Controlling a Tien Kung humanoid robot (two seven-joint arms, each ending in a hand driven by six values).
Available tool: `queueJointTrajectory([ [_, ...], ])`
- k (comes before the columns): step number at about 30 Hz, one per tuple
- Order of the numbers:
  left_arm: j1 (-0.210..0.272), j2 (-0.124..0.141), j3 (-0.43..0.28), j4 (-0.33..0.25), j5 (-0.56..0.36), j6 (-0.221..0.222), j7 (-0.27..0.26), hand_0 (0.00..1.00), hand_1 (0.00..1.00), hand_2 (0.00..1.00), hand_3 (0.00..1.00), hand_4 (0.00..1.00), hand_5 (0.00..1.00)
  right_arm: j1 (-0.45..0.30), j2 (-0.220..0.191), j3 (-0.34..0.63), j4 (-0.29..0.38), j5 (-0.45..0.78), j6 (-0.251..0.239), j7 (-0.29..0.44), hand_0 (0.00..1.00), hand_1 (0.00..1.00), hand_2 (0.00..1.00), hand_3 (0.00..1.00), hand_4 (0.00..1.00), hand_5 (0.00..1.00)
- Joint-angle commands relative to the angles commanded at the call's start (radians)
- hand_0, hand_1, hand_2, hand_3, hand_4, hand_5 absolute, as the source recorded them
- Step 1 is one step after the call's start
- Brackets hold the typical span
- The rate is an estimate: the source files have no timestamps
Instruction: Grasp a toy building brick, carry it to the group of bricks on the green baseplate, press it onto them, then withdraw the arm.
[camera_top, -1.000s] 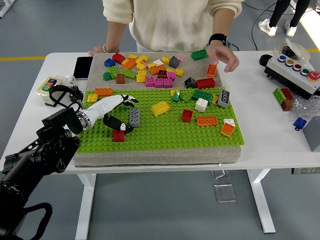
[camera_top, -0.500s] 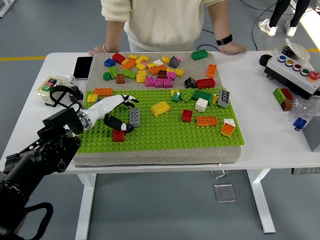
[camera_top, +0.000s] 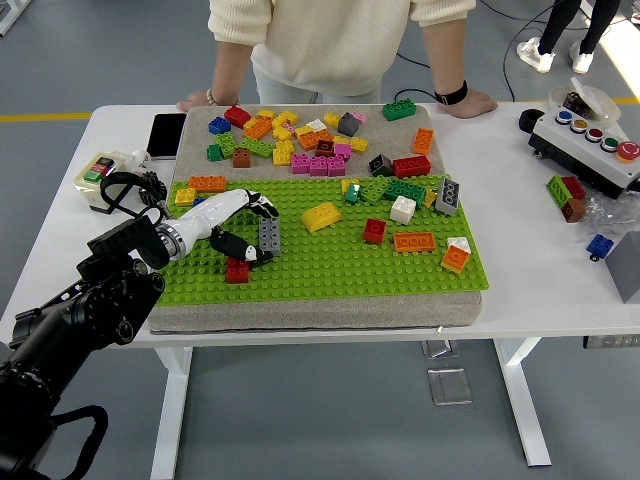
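Left hand (camera_top: 232, 222) on the green baseplate (camera_top: 330, 265), fingers open beside a grey brick (camera_top: 269, 236), red brick (camera_top: 237, 271) just beside it

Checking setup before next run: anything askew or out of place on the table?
Rather cluttered. Stray bricks lie off the mat by the button box, and an orange brick sits tilted on the green baseplate.

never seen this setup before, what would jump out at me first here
The bright green baseplate fills the table's middle, with a jumble of coloured bricks heaped on the grey mat along its far edge. At its left end, the robot's left hand reaches in beside a grey brick and a red brick. A person stands at the far side, hands resting on the table.
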Motion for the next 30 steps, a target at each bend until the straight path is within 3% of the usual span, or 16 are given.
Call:
queueJointTrajectory([
  [12, 0.001, 0.001, 0.006, -0.003, -0.007, 0.005, -0.003, 0.749, 0.699, 0.622, 0.572, 0.729, 0.099, 0.001, 0.0, 0.003, 0.0, 0.001, -0.001, 0.002, 0.724, 0.639, 0.682, 0.611, 0.944, 0.492],
  [25, 0.016, 0.021, -0.019, -0.074, -0.031, -0.022, 0.002, 0.749, 0.693, 0.619, 0.569, 0.724, 0.1, 0.0, 0.0, 0.004, 0.0, -0.001, -0.003, 0.005, 0.726, 0.639, 0.682, 0.611, 0.945, 0.493],
  [30, 0.039, 0.045, -0.014, -0.128, -0.054, -0.04, 0.006, 0.747, 0.692, 0.62, 0.57, 0.731, 0.1, -0.004, -0.001, 0.007, 0.0, -0.004, -0.001, 0.005, 0.724, 0.639, 0.682, 0.611, 0.944, 0.493],
])
